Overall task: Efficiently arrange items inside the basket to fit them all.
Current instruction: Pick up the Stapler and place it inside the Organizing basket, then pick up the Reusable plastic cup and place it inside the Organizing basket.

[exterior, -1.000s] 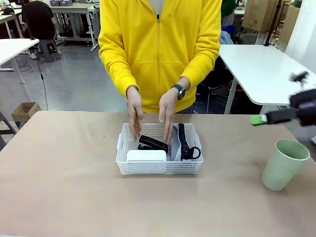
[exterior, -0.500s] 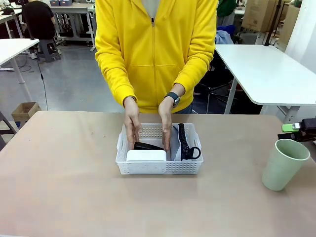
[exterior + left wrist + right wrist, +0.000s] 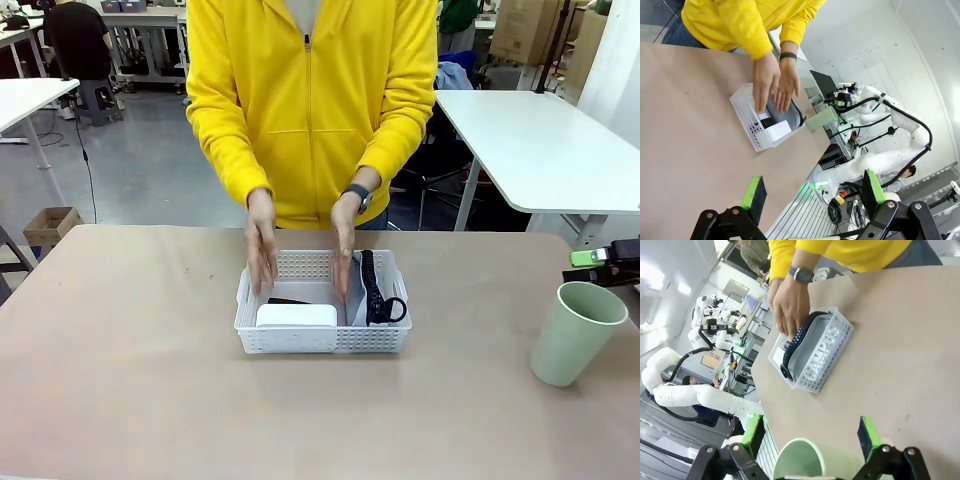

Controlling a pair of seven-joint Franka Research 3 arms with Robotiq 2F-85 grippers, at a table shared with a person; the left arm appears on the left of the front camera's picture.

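Left tool (image 3: 812, 190): jaws wide, nothing between the green pads, held above the table (image 3: 120, 380) well away from the basket.

Basket (image 3: 322, 340) sits mid-table, long side facing the robot. Inside it, left to right:
- white box (image 3: 296, 316) lies flat against the near wall in the left half
- black stapler (image 3: 285, 300) is just behind the box, a thin dark sliver mostly hidden by it
- the far left part of the basket floor is bare
- grey CAMPUS pouch (image 3: 812, 352) stands on edge along the right end, lettering readable through the lattice in the right wrist view
- its black strap (image 3: 372, 285) runs along the top, looping at the near end

Person in a yellow hoodie stands at the far side. Right hand (image 3: 262, 250) and left hand (image 3: 343, 255), watch on that wrist, point fingers-down into the basket on either side of the stapler. Both are slightly blurred, so contact with the stapler cannot be told.

Pale green cup (image 3: 577, 333) stands upright on the table, well right of the basket and outside it.

Right tool (image 3: 810, 435): jaws wide, holding nothing. It sits at the right edge of the front view just beyond the cup. In the wrist view the cup rim shows low between the fingers, with no touch seen.
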